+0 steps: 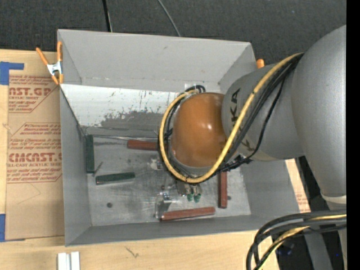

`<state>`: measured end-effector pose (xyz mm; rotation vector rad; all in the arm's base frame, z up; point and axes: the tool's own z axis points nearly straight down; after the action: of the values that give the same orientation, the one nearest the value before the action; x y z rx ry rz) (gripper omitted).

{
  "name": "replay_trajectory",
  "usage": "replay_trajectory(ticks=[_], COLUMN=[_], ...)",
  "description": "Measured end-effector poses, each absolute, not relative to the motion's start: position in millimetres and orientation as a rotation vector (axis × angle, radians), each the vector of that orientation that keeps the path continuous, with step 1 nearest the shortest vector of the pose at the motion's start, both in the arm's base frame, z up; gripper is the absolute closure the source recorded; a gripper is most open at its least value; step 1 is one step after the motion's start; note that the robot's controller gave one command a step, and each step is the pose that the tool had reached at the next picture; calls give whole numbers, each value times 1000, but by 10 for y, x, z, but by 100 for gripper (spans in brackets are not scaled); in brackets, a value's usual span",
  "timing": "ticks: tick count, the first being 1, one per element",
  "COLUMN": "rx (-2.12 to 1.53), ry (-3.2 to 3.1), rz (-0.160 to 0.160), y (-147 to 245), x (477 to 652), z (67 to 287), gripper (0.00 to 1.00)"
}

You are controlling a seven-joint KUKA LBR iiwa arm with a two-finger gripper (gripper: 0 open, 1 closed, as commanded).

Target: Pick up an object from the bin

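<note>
My gripper (180, 194) is low in the bin's front right part, mostly covered by the arm's orange dome. Just in front of it a red-brown stick (187, 213) lies flat along the bin's front wall. A second red-brown stick (223, 189) lies lengthwise just to the gripper's right. A third red-brown stick (142, 145) lies behind and to the left, its right end hidden under the dome. Whether anything is in the gripper is hidden.
Two dark green sticks are on the left: one (89, 153) along the left wall, one (115, 178) flat on the floor. A small dark speck (109, 205) lies near the front left. The arm covers the bin's right side.
</note>
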<state>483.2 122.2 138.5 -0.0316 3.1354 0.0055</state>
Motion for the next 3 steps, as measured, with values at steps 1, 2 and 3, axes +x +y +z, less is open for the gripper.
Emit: replay_trajectory(ticks=[1,2,3], rx=[-594,-678,-640], ry=[3087,3065,3073], rz=[1,2,-2], y=[1037,887,1393], x=[5130,5084,5429], z=[1310,996,832], gripper=[0,0,0])
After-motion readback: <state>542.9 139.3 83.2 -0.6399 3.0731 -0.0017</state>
